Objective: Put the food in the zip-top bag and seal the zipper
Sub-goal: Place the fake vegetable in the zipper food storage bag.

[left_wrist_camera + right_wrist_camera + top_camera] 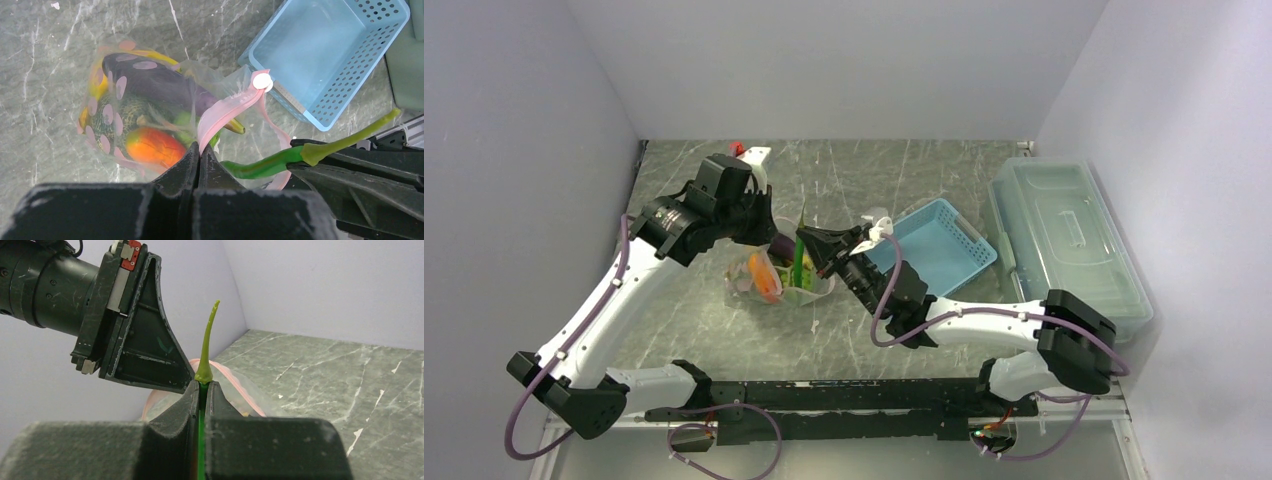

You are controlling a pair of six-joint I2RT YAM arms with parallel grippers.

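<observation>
Two robot arms meet over a clear zip-top bag (809,290) at the centre of the overhead frame, on a grey marbled counter (924,170). The left gripper (199,155) is pinched tight on the bag's pale-pink zipper (225,112), where a white slider tab (262,81) sits on the strip. The right gripper (202,390) is clamped on a long thin green pod (205,347), pale stem tip pointing up, its lower end at the bag's mouth; whether that end is inside cannot be told. Inside the bag lie a dark purple eggplant (155,80), a red-orange mango (155,147), a netted melon (120,117) and a yellow banana bunch (96,85). A light-blue basket (939,245) sits just right of the bag, and a clear lidded box (1069,240) lies at far right.
</observation>
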